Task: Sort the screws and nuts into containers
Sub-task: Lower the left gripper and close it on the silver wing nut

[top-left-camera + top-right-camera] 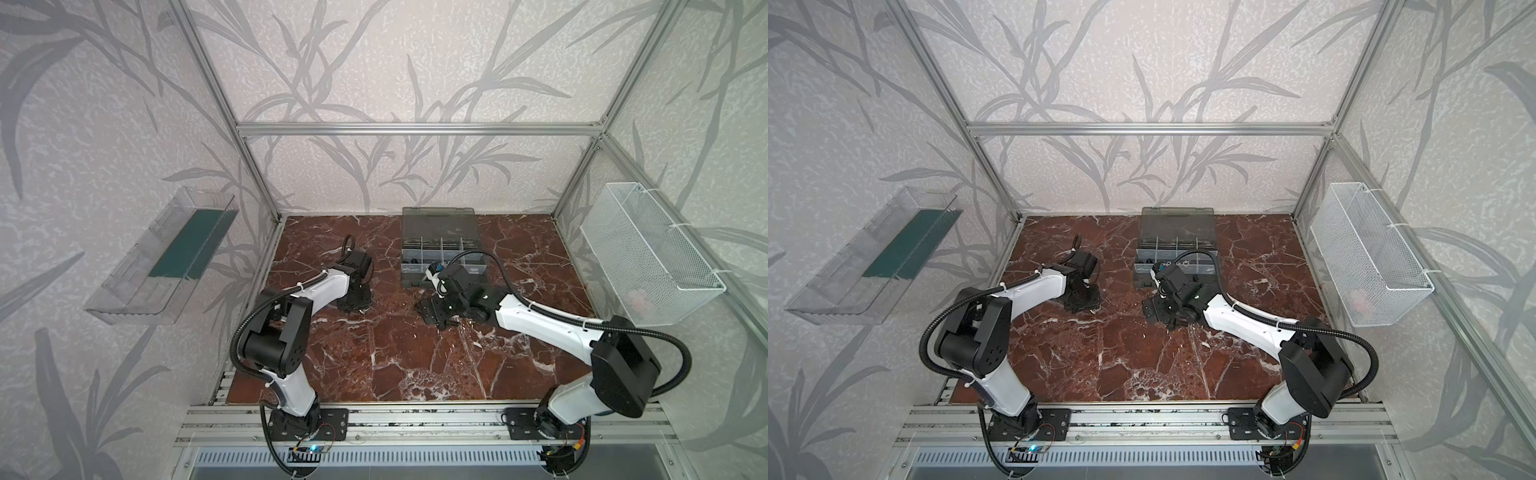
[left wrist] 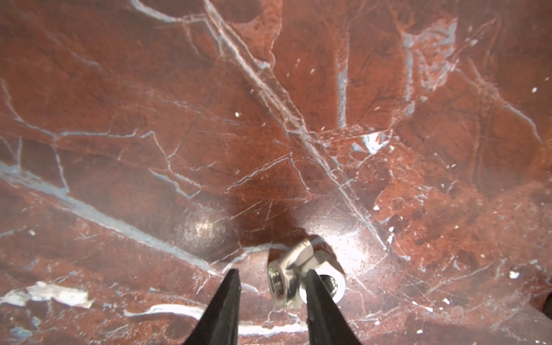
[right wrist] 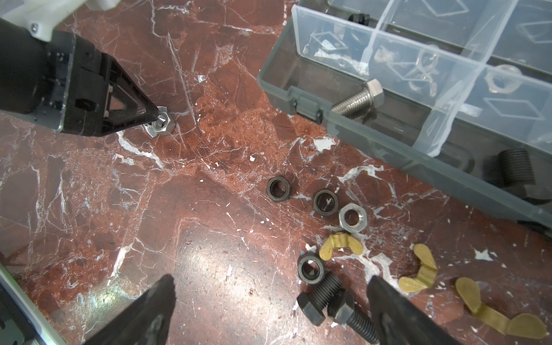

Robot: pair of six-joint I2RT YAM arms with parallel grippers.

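My left gripper (image 2: 272,273) is low over the marble with its jaws a little apart. One silver nut (image 2: 279,283) lies between its fingers and a second silver nut (image 2: 331,283) sits half behind one finger; I see the same pair of silver nuts (image 3: 161,122) in the right wrist view. My right gripper (image 3: 270,280) is wide open above two black screws (image 3: 321,295). Black nuts (image 3: 278,189), a silver nut (image 3: 352,218) and brass wing nuts (image 3: 418,268) lie loose nearby. The containers (image 3: 388,140) hold a silver screw (image 3: 358,97). In both top views the grippers (image 1: 361,307) (image 1: 1167,322) are in front of the case (image 1: 415,278).
A clear tray with a green strip (image 1: 166,257) hangs on the left wall. On the right wall hangs a white wire basket (image 1: 648,253). The case's smoky lid (image 1: 436,220) stands open towards the back wall. Aluminium frame posts (image 1: 257,195) edge the marble floor.
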